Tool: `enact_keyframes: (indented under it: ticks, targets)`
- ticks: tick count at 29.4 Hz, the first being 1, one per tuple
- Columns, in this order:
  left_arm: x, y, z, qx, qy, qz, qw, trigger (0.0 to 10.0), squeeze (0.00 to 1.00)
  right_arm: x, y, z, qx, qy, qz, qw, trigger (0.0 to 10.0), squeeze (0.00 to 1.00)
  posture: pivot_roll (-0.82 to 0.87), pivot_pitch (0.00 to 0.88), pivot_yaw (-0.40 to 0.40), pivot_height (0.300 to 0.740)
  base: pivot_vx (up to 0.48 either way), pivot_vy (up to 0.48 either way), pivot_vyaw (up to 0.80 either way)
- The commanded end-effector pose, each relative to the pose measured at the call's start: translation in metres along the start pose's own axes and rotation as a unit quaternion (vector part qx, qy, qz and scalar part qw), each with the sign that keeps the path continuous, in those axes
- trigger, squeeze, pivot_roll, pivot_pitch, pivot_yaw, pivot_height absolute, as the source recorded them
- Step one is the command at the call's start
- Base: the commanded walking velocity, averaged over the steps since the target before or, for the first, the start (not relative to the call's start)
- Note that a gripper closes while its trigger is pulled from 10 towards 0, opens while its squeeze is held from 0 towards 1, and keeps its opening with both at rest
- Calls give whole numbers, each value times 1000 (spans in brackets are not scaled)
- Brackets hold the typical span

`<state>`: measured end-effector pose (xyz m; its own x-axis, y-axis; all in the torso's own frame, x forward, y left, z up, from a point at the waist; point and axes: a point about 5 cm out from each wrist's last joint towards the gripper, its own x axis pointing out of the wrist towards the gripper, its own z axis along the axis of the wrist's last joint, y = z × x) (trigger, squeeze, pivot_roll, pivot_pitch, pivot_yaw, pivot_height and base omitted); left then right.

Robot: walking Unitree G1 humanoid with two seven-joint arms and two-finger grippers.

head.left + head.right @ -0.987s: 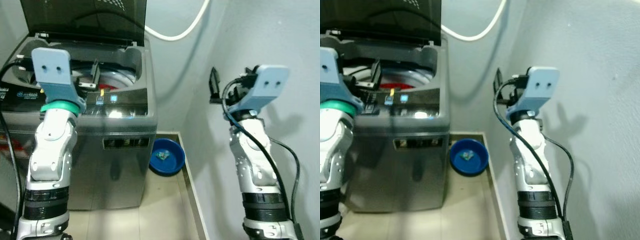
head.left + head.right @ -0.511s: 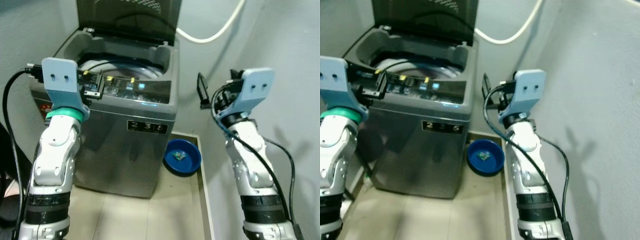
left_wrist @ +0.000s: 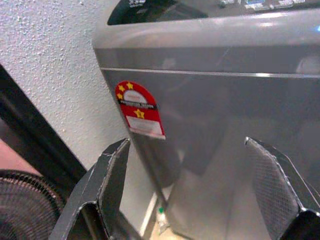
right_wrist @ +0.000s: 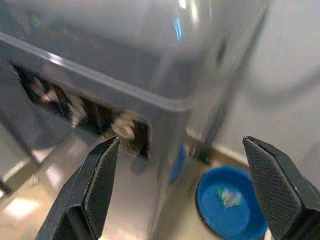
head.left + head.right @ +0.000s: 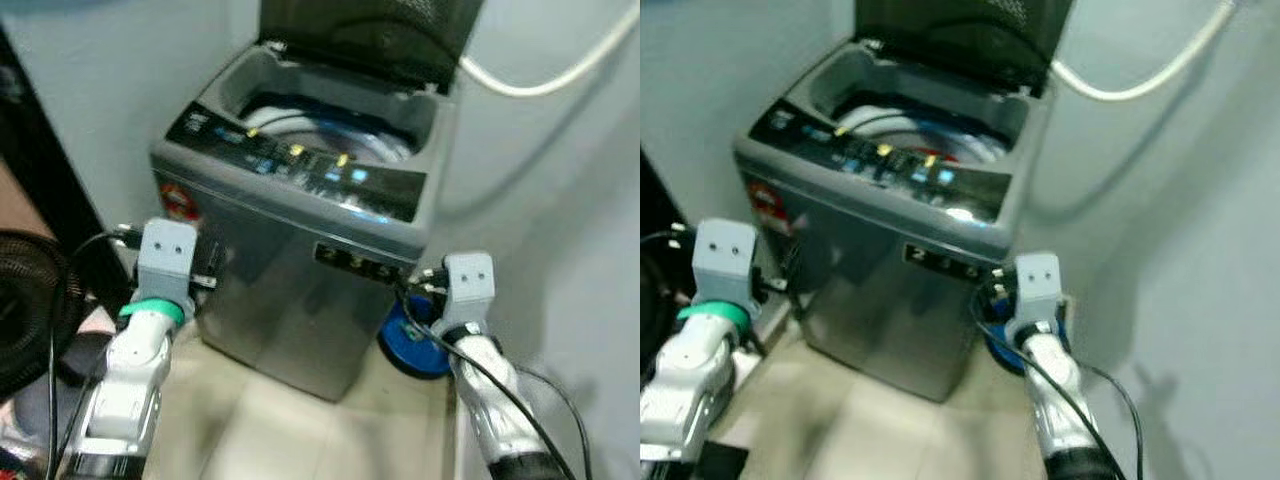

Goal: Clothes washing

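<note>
A grey top-loading washing machine (image 5: 300, 260) stands against the wall with its dark lid (image 5: 380, 30) raised. Its drum (image 5: 330, 135) is open to view, and the control panel (image 5: 300, 165) runs along the front edge. My left gripper (image 3: 200, 190) is open and empty, low by the washer's front left corner, facing the red sticker (image 3: 140, 110). My right gripper (image 4: 200, 190) is also open and empty, low by the washer's front right corner, near its front display (image 4: 85, 112).
A blue basin (image 5: 415, 350) sits on the floor to the right of the washer, also seen as the blue basin (image 4: 230, 210). A white hose (image 5: 540, 75) runs along the back wall. A black fan (image 5: 30, 300) and a dark door frame stand at the left. Tiled floor lies before the washer.
The whole view has shifted as the camera moved, and the washer now sits more to the centre. Both arms have dropped from panel height to low beside the washer's body.
</note>
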<state>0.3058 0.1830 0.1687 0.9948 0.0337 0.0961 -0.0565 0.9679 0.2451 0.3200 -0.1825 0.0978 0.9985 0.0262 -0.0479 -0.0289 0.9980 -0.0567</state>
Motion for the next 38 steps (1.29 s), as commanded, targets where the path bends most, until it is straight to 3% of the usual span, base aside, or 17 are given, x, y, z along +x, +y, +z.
enact_keyframes:
  ticks: [1, 2, 3, 5, 7, 10, 11, 18, 20, 23, 25, 38]
  targets:
    - [-4, -5, -7, 7, 8, -11, 1000, 10000, 0, -7, -9, -20, 4, 34, -22, 999, 10000, 0, 68, 34, -53, 740, 0, 0, 788]
    - [-4, -5, -7, 7, 8, -11, 1000, 10000, 0, -7, -9, -20, 4, 34, -22, 999, 10000, 0, 68, 34, -53, 740, 0, 0, 788]
    - [-7, -8, -14, 12, 18, -15, 1000, 10000, 0, -12, -12, -34, 0, 58, -28, 998, 10000, 0, 72, 37, -52, 740, 0, 0, 788]
    - [-7, -8, -14, 12, 18, -15, 1000, 10000, 0, -12, -12, -34, 0, 58, -28, 998, 10000, 0, 72, 37, -52, 740, 0, 0, 788]
    - [-13, -12, -29, 20, 42, -20, 999, 10000, 0, -24, -17, -59, -9, 104, -35, 994, 10000, 0, 71, 41, -50, 740, 0, 0, 788]
    - [-19, -13, -44, 18, 68, -20, 997, 10000, 0, -33, -19, -74, -12, 129, -40, 991, 10000, 0, 72, 45, -48, 740, 0, 0, 788]
    - [-24, -13, -58, 25, 90, -20, 995, 10000, 0, -38, -19, -82, -9, 142, -41, 989, 10000, 0, 70, 48, -46, 740, 0, 0, 788]
    - [-29, -11, -73, 26, 117, -19, 993, 10000, 0, -41, -17, -86, -7, 149, -37, 988, 10000, 0, 69, 49, -45, 740, 0, 0, 788]
    - [-40, -9, -96, 8, 166, -11, 986, 10000, 0, -44, -8, -94, -37, 154, -6, 987, 10000, 0, 69, 51, -48, 740, 0, 0, 788]
    - [-45, -9, -107, -5, 192, -3, 981, 10000, 0, -48, -1, -102, -66, 162, 31, 984, 10000, 0, 74, 52, -54, 740, 0, 0, 788]
    - [-46, -10, -110, -12, 196, -2, 981, 10000, 0, -50, 5, -105, -77, 165, 64, 981, 10000, 0, 74, 52, -54, 740, 0, 0, 788]
    - [-42, -14, -111, -9, 187, -3, 982, 10000, 0, -49, 8, -107, -85, 158, 75, 981, 10000, 0, 69, 51, -53, 740, 0, 0, 788]
